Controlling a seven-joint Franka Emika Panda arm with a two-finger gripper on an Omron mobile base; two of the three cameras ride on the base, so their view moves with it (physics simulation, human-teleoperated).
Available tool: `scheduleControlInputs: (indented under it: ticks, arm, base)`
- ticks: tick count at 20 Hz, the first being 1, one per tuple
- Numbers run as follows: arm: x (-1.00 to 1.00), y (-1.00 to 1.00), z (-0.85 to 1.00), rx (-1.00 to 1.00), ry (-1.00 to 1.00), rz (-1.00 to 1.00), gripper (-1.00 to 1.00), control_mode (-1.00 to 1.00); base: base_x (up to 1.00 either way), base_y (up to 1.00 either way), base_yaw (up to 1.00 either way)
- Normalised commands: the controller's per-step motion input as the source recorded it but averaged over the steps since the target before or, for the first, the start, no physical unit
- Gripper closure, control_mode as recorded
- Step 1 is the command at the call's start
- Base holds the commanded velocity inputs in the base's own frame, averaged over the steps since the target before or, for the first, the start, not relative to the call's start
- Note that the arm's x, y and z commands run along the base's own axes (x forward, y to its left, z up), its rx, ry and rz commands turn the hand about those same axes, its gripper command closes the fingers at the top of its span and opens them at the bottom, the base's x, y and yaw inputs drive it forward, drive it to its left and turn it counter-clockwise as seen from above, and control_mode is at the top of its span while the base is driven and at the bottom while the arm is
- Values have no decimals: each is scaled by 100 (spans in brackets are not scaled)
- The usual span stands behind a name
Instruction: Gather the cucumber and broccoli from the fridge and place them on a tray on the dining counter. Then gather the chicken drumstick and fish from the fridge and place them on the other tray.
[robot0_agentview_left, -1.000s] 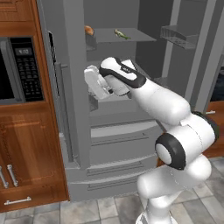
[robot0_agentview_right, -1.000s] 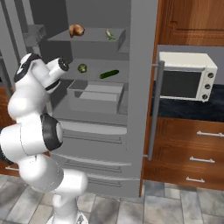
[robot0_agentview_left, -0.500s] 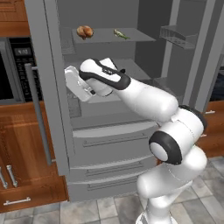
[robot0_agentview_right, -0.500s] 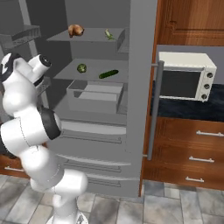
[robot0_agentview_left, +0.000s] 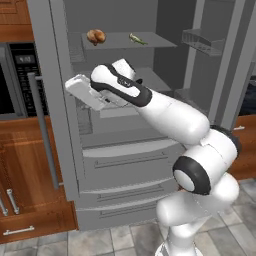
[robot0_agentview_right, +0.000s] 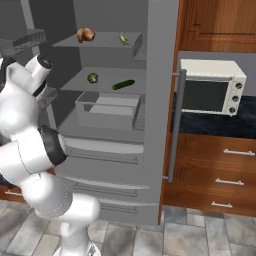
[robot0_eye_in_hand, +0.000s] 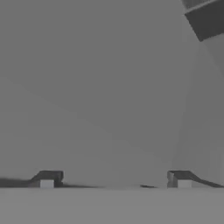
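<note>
So the fridge (robot0_agentview_right: 150, 100) has both doors swung open, and the arm is reaching across the front of it toward the left door in the left base view. The gripper (robot0_eye_in_hand: 114, 180) is wide open with nothing in it; in the hand view its two tips sit far apart at the bottom, facing plain grey surface

Count inside, best seen in the right base view: one drumstick (robot0_agentview_right: 85, 34) at upper left on the top shelf, one fish (robot0_agentview_right: 123, 39) further right on that same shelf, well apart from it. One shelf down, one broccoli (robot0_agentview_right: 92, 77) and one cucumber (robot0_agentview_right: 123, 84) lying near each other, not touching. Four items total, two shelves

Below that shelf there's one clear bin (robot0_agentview_right: 107, 108) in the middle of the frame, and drawer fronts under it. Right door edge with its long handle (robot0_agentview_right: 174, 126) stands just beside the toaster oven (robot0_agentview_right: 210, 93) at center right. Left base view shows a microwave (robot0_agentview_left: 14, 82) at the left edge, right behind the left door handle
</note>
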Motion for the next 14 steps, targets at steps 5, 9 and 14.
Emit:
scheduleControlInputs:
  ticks: [5,9,14]
  arm:
    - [-87,-60,4,-16,-22,-3,-100,-100]
    - [-75,-90,15,-13,-15,-5,-100,-100]
    - [-72,-99,7,-11,-8,-7,-100,-100]
  base:
    - [0,0,0]
    - [0,0,0]
    - [0,0,0]
